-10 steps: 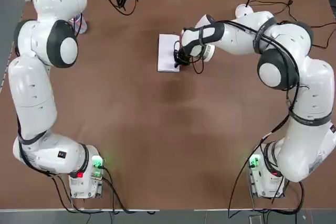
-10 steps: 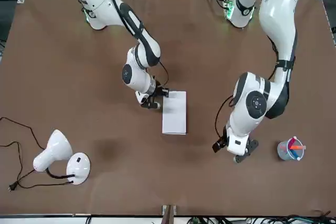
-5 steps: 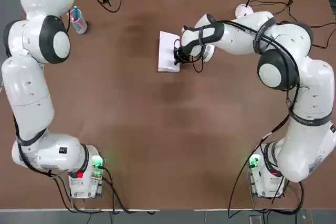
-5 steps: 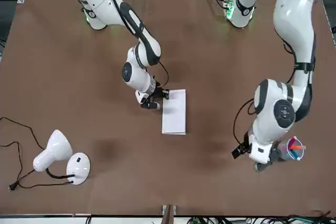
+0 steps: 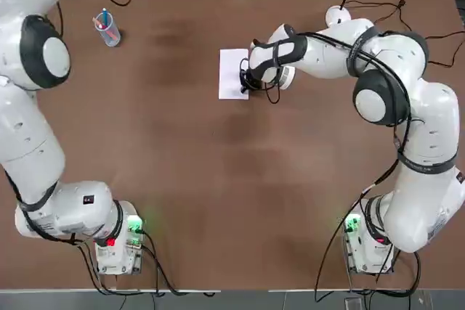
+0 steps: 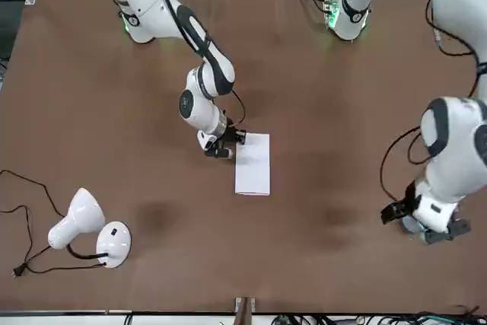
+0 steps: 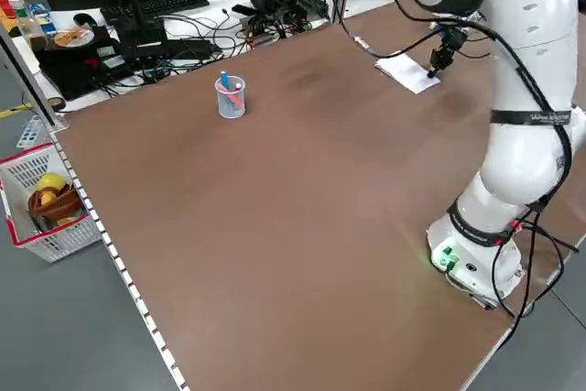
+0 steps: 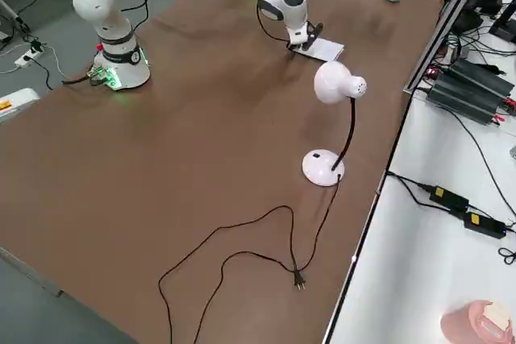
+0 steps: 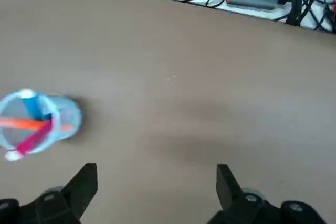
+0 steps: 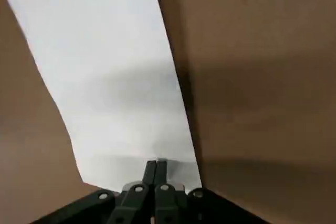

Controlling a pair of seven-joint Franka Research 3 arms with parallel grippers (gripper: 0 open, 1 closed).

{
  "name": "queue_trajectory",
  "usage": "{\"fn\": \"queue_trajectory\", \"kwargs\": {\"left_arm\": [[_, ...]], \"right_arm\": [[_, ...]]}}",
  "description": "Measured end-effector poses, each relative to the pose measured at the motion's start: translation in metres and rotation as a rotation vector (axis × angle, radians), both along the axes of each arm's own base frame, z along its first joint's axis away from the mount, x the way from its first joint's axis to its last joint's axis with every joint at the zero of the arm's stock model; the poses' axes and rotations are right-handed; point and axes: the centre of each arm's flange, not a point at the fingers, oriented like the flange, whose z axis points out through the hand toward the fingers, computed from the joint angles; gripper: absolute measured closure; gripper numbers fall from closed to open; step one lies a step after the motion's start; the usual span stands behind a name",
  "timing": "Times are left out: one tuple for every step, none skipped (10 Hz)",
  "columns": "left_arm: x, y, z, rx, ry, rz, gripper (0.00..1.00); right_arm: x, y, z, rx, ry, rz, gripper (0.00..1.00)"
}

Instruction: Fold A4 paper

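right end effector [image 5: 245,83] closed, tip down | on A4 paper [image 5: 232,73] edge

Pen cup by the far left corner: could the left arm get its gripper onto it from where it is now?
Probably yes. The left gripper hangs open just beside the pen cup, with only bare table between them. The right gripper is shut at the A4 paper, well away.

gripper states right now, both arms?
Left gripper: open, empty, over bare table beside the pen cup.
Right gripper: shut, tips pressed down on the A4 paper at its edge.
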Motion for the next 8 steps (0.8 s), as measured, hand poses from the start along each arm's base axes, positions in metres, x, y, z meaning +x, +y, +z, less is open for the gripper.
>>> {"fn": "queue_trajectory", "kwargs": {"left_arm": [[-0.011,0.022,0.024,-0.007,0.011,-0.052,0.00],[-0.025,0.037,0.052,-0.009,0.025,-0.083,0.00],[-0.041,0.040,0.078,-0.013,0.049,-0.096,0.00],[-0.054,0.033,0.099,-0.013,0.069,-0.107,0.00],[-0.066,0.024,0.116,-0.012,0.080,-0.119,0.00],[-0.077,0.017,0.132,-0.010,0.091,-0.129,0.00],[-0.090,0.010,0.148,-0.006,0.106,-0.140,0.00],[-0.103,0.001,0.162,-0.002,0.124,-0.150,0.00]], "right_arm": [[0.001,0.000,-0.001,0.000,-0.002,-0.001,0.97],[0.003,0.000,-0.001,0.002,-0.005,-0.004,0.97],[0.006,0.000,0.001,0.003,-0.009,-0.007,0.97],[0.009,0.000,0.002,0.005,-0.014,-0.009,0.97],[0.011,0.000,0.004,0.008,-0.019,-0.012,0.97],[0.015,-0.001,0.005,0.009,-0.026,-0.018,0.97],[0.021,-0.002,0.005,0.011,-0.033,-0.025,0.97],[0.028,-0.001,0.004,0.015,-0.040,-0.032,0.97]]}}
